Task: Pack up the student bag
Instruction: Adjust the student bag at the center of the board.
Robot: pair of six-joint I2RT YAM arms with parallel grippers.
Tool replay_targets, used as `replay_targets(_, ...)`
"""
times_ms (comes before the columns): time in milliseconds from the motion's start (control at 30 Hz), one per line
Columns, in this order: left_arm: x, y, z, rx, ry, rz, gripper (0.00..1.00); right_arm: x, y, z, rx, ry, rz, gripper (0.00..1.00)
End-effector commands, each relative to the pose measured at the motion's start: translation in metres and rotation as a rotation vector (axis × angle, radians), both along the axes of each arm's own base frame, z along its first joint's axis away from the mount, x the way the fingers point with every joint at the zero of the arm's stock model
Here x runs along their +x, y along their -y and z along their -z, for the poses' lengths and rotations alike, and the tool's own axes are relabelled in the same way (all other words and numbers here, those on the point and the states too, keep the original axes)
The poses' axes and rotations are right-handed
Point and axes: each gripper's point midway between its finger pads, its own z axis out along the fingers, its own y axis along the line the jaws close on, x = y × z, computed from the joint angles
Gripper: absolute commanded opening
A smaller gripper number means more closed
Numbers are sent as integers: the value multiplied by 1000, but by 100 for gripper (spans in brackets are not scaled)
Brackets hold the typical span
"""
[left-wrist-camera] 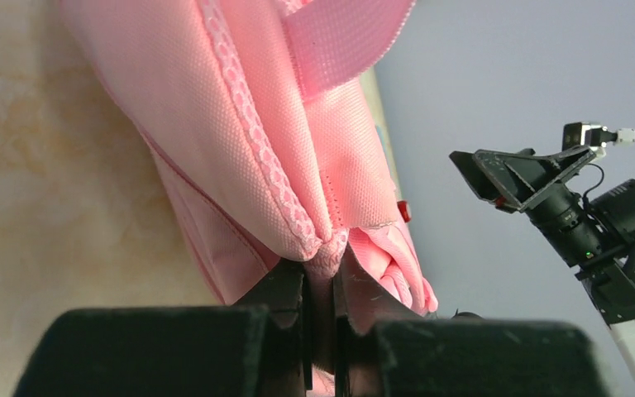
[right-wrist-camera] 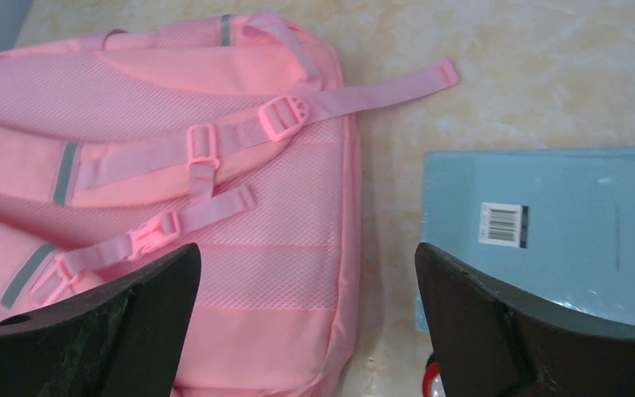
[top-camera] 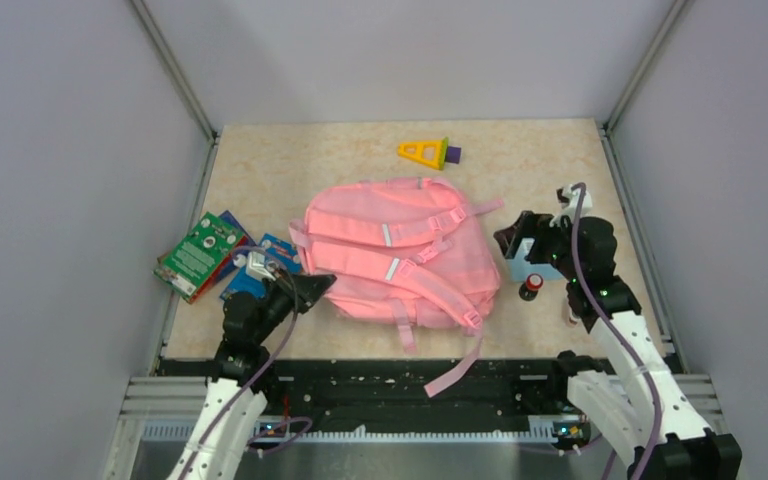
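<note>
Left tool (left-wrist-camera: 321, 277) pinches student bag (top-camera: 390, 250) on beige mottled table (top-camera: 310, 150), grey walls (top-camera: 410, 60) around

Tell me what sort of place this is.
Most likely a robot lab test cell, not a classroom: a tabletop boxed in by plain panel walls on metal framing, a left arm and right arm bolted at its near edge, and a pink backpack staged on it.
</note>
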Motion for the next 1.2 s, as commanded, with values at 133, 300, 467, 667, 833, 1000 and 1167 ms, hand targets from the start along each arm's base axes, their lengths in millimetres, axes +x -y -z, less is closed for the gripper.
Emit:
replay_targets(133,-5,0,-88,-20,321,15,0,-40,-95,-73,-18,328,-491,99)
replay_targets(300,-5,-2,-105,-27,339,-2,0,-79,-142,-83,-87,438,-646,99)
replay_targets(467,4,-14,-102,-29,256,-92,0,-107,-186,-74,-204,512,-723,98)
replay_targets(667,10,-20,-92,7,199,-138,0,-146,-233,-62,-405,699,-703,99)
replay_targets(833,9,-18,-92,6,186,-121,0,-152,-262,-37,-518,699,-738,98)
replay_targets(1000,7,-17,-96,4,182,-113,0,-152,-279,-14,-659,700,-731,99)
replay_targets(1167,8,-19,-98,4,180,-129,0,-144,-279,10,-844,711,-651,99)
